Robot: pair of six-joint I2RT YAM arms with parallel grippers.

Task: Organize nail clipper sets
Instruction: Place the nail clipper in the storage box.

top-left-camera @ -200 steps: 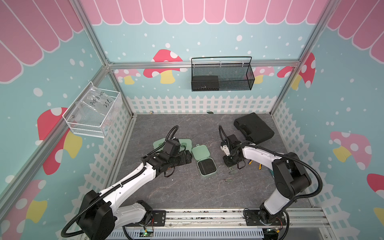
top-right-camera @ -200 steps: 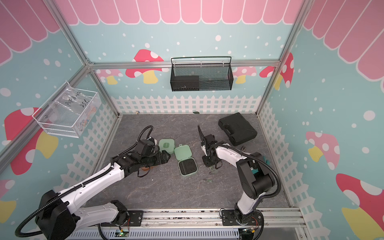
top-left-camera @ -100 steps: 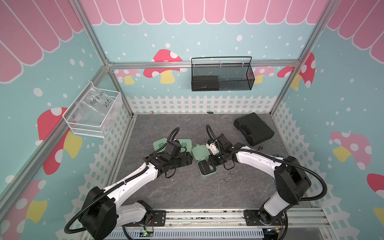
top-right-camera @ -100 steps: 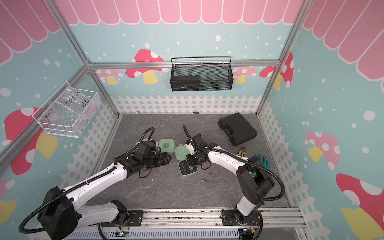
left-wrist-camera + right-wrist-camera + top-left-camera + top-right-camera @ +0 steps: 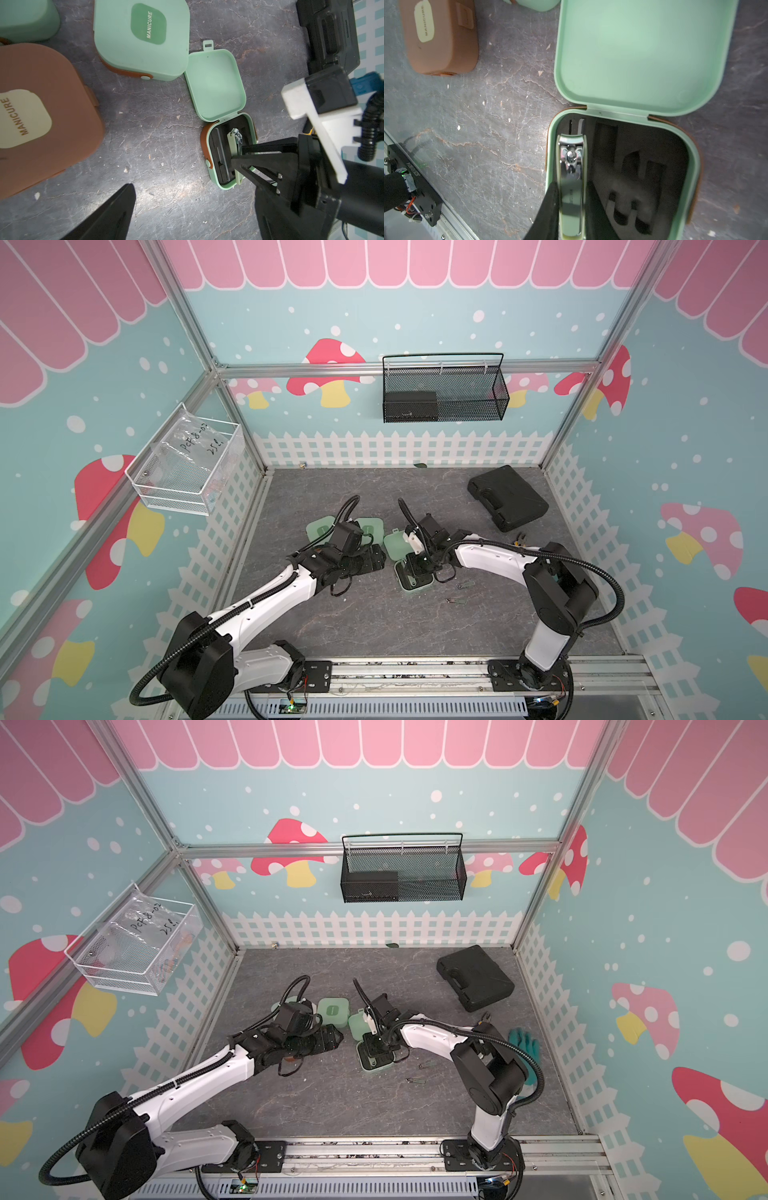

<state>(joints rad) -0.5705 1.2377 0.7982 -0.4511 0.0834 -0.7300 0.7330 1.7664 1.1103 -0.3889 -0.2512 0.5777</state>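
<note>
The right gripper (image 5: 236, 153) is narrowly closed on a mint-handled nail clipper (image 5: 234, 137), holding it by its long sides just above the black slotted insert (image 5: 643, 166) of the open mint green case (image 5: 230, 185). The left gripper (image 5: 372, 562) stands wide, holds nothing, and hovers near the brown case (image 5: 41, 116).

The main risk is a bad seat. In the left wrist view the nail clipper looks tilted, and is still above the insert rather than in a slot. If it is let go like this, it would probably lie across the insert, not in a slot, and the lid (image 5: 214, 85) would not close. Pushing down off-centre could also slide or tip the light case on the desk (image 5: 374, 626), since nothing steadies it.

The open case's insert shows mostly empty slots; a slim tool may sit in 1 near the wall, but I cannot tell. The brown case and 2 other mint green cases (image 5: 141, 39) are closed, so their contents are hidden. 2 small metal tools (image 5: 465, 585) lie loose on the desk beside the open case.
</note>
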